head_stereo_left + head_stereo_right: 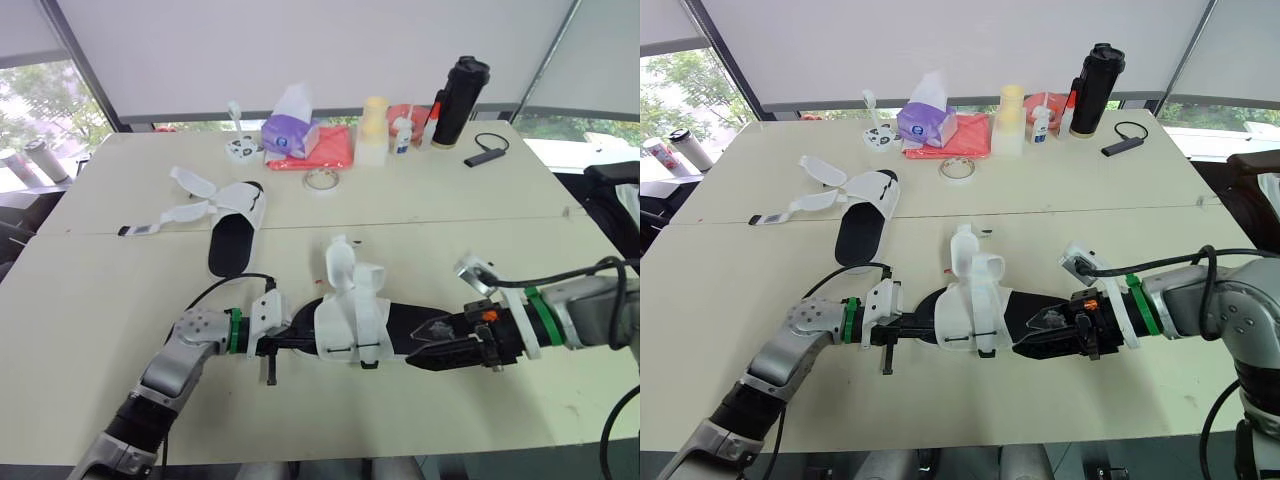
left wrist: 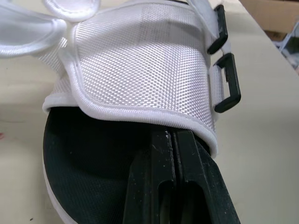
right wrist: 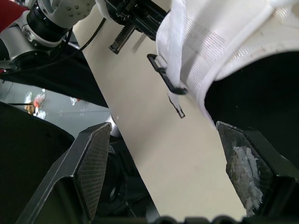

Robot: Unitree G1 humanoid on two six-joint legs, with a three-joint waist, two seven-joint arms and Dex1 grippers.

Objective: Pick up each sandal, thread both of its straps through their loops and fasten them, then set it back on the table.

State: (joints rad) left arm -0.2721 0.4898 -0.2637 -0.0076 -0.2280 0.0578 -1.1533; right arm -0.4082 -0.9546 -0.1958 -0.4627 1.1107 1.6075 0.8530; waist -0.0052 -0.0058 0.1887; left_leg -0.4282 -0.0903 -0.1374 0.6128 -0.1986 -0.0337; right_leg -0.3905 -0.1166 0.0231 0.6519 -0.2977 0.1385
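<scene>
A white sandal with a black sole (image 1: 355, 325) lies mid-table between my two grippers. One of its straps (image 1: 345, 265) stands up loose, and the other runs across the upper to one of the black loops (image 2: 229, 81) on its near side. My left gripper (image 1: 298, 344) is shut, its fingers (image 2: 174, 154) lying together on the insole with their tips under the white upper. My right gripper (image 1: 432, 357) is at the sandal's other end, open, with its fingers (image 3: 93, 163) spread wide and the sole's edge beside one of them. A second sandal (image 1: 237, 225) lies at the back left with its straps splayed out.
Along the far edge stand a purple tissue box (image 1: 290, 135), a red cloth (image 1: 328, 150), a tape roll (image 1: 321, 179), a pale cup stack (image 1: 373, 130), small bottles (image 1: 402, 135) and a tall black bottle (image 1: 460, 100). A black cable (image 1: 485, 152) lies at the back right.
</scene>
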